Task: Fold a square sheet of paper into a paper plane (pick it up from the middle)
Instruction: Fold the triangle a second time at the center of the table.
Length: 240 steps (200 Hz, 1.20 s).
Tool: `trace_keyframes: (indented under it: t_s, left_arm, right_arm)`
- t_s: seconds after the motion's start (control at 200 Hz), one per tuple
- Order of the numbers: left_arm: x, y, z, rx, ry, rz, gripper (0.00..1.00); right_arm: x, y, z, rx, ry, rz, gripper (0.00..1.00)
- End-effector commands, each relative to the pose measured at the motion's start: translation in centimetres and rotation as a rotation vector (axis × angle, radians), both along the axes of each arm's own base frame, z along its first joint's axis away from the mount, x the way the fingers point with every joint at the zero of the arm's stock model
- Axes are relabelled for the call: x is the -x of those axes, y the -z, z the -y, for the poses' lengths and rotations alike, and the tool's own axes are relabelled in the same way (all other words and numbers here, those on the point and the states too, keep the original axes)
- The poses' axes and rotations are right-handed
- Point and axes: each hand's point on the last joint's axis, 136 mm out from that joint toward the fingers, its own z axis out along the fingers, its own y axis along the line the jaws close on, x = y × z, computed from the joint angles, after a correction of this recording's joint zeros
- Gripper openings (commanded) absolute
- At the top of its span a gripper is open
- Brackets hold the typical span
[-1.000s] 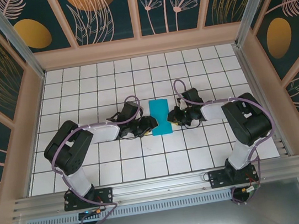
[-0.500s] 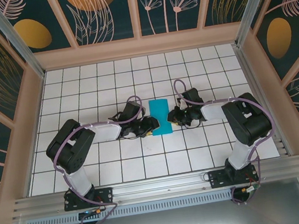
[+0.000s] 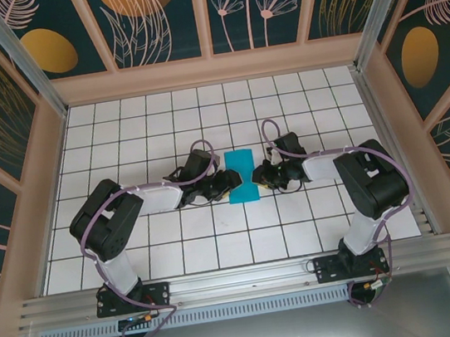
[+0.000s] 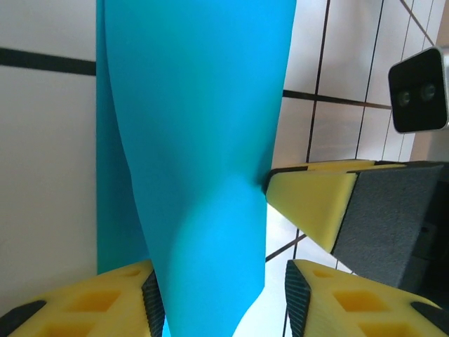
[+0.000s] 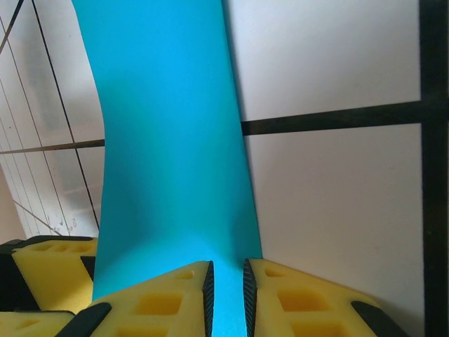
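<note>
- Over the tiled table (image 3: 159, 119), seen from above, the left pincer (image 3: 229, 183) is now sitting closer to the sheet of paper (image 3: 240, 166) than a second ago, its arm having crept toward the centre. The right pincer (image 3: 255, 179) and the sheet are staying where they were. I am reading this as the left side coming in for its own grip, so that both can work the next crease. The sheet is already looking doubled into a narrow band, but no dart shape is showing, so the folding is probably still early. The band is lying between the two pincers, one at each long edge, toward its near end.
- At the left wrist, the left pincer (image 4: 221, 309) is standing spread, with the sheet of paper (image 4: 196, 140) bowing upward and running between its pads. The sheet is sitting hard against one pad and clear of the other, though actual contact is hard to judge this close. The right pincer's fingertip (image 4: 312, 203) is meeting the sheet's opposite edge.
- At the right wrist, the right pincer (image 5: 226, 302) is pressing almost together, its pads a little apart over the sheet of paper (image 5: 168, 140), and the band is stretching away over the tiles.
</note>
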Motion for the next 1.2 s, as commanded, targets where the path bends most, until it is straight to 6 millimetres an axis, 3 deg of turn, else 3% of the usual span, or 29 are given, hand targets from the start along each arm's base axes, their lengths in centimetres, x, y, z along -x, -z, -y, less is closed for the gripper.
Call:
trace_keyframes:
  t_s: [0.0, 0.495, 0.841, 1.011, 1.036, 1.196]
  left_arm:
    - [-1.6, -0.4, 0.7, 0.02, -0.029, 0.033, 0.49]
    - [-5.1, 0.0, 0.1, 0.08, -0.102, 0.033, 0.44]
    - [-5.6, 0.1, 0.3, 0.109, -0.071, 0.034, 0.25]
    - [-5.5, 0.6, -0.1, 0.067, -0.047, 0.039, 0.16]
    - [-6.3, -0.4, 0.3, 0.081, -0.044, 0.061, 0.15]
    - [-6.1, -0.4, 0.2, 0.049, 0.006, 0.069, 0.09]
  right_arm:
    - [1.6, 3.3, 2.0, 0.098, 0.029, -0.07, 0.24]
    - [0.6, 0.0, 1.1, 0.024, 0.016, 0.035, 0.29]
    - [0.6, -6.2, 1.1, -0.04, -0.016, 0.312, 0.43]
    - [1.1, -7.7, 1.2, 0.008, -0.025, 0.451, 0.46]
    - [1.3, -7.8, 1.1, 0.011, -0.03, 0.464, 0.46]
    - [2.4, -8.4, -0.7, 0.05, -0.117, 0.561, 0.46]
